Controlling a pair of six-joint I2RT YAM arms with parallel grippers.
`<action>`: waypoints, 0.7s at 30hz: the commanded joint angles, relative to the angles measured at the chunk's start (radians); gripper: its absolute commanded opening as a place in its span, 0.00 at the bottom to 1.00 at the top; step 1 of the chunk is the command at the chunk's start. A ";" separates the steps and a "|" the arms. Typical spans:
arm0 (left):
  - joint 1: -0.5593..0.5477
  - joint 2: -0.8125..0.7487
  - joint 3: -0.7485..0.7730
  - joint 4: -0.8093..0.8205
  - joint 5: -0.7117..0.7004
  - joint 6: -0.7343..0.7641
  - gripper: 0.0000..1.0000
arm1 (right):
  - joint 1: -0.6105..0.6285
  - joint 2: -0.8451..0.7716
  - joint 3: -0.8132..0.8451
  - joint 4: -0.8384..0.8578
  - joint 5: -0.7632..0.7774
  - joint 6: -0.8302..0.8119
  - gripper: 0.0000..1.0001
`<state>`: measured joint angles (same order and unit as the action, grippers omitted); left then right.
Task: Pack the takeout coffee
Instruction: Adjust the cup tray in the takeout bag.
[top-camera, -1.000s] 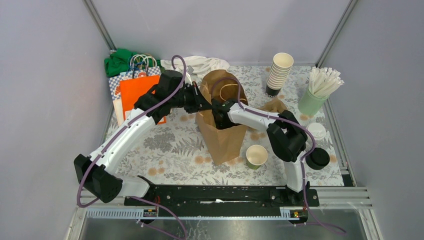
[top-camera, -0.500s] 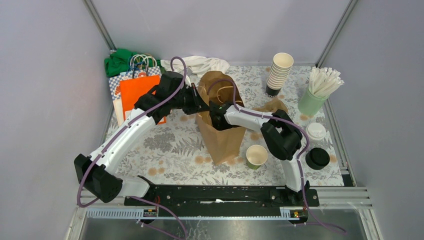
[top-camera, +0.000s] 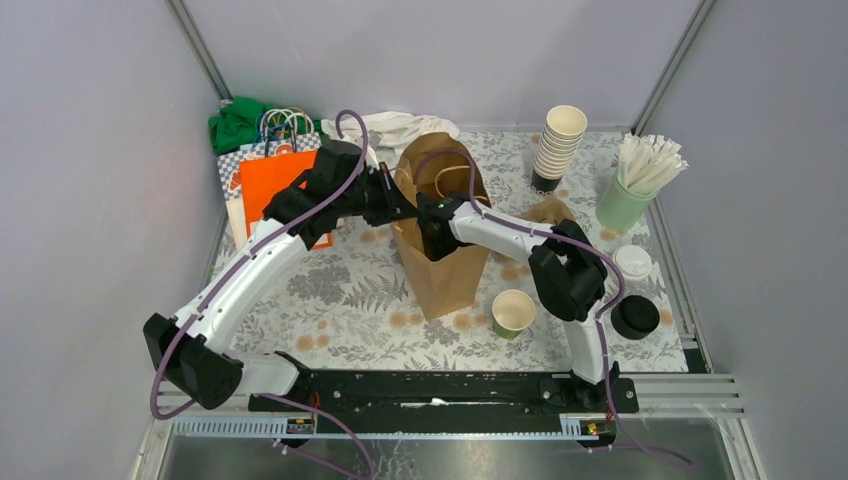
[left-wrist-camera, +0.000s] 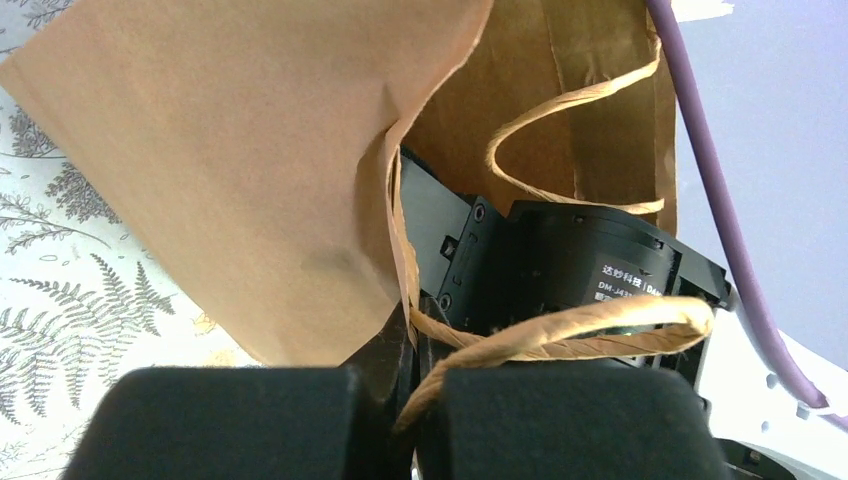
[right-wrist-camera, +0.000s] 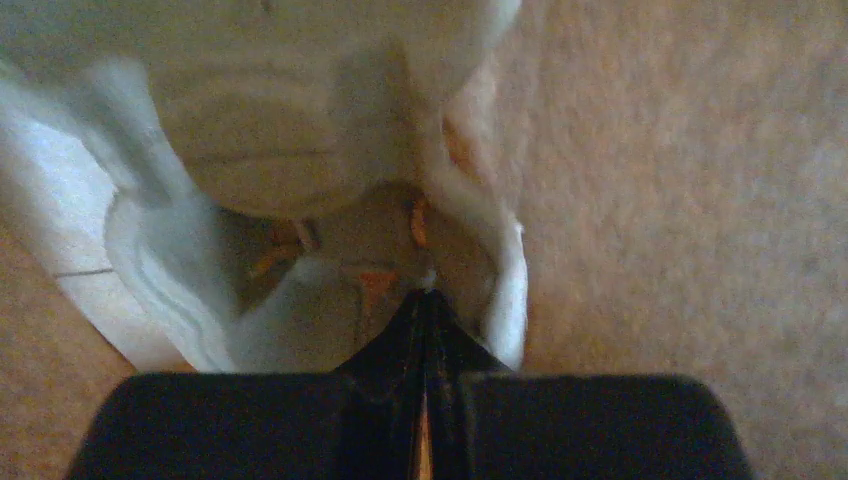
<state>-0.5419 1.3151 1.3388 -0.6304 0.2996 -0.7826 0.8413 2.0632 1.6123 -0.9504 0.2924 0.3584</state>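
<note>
A dark-green paper cup (top-camera: 513, 312) with a white inside stands uncovered on the table, right of the brown paper bag (top-camera: 440, 265). A round black lid (top-camera: 635, 317) lies further right, near the table's edge. My left gripper (left-wrist-camera: 418, 335) is shut on the bag's left rim, with a twisted paper handle (left-wrist-camera: 560, 330) running across its fingers. My right gripper (right-wrist-camera: 425, 297) reaches down inside the bag with its jaws shut and nothing visibly between them. Below it, a blurred white crumpled thing (right-wrist-camera: 280, 130) lies at the bottom of the bag; I cannot tell what it is.
A tall stack of cream cups (top-camera: 558, 145) and a pale green cup of white sticks (top-camera: 630, 190) stand at the back right. A white lid (top-camera: 632, 262) lies by the right edge. Coloured bags (top-camera: 265, 180) and a white cloth (top-camera: 400, 127) fill the back left.
My right arm has moved only a little inside the bag. The bag's top has shifted slightly toward the back, with the left gripper still on the rim.
</note>
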 joint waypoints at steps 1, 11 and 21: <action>-0.003 0.007 0.034 -0.035 -0.023 0.015 0.00 | 0.014 -0.160 0.119 -0.027 0.086 0.000 0.04; 0.040 0.042 0.104 -0.116 -0.041 0.017 0.00 | 0.015 -0.226 0.254 -0.121 0.082 -0.034 0.16; 0.082 0.127 0.158 -0.272 -0.077 0.054 0.00 | 0.013 -0.252 0.272 -0.177 0.123 -0.017 0.19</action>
<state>-0.4683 1.3487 1.5028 -0.7502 0.2993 -0.7670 0.8288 1.9221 1.7943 -1.1267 0.3656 0.3401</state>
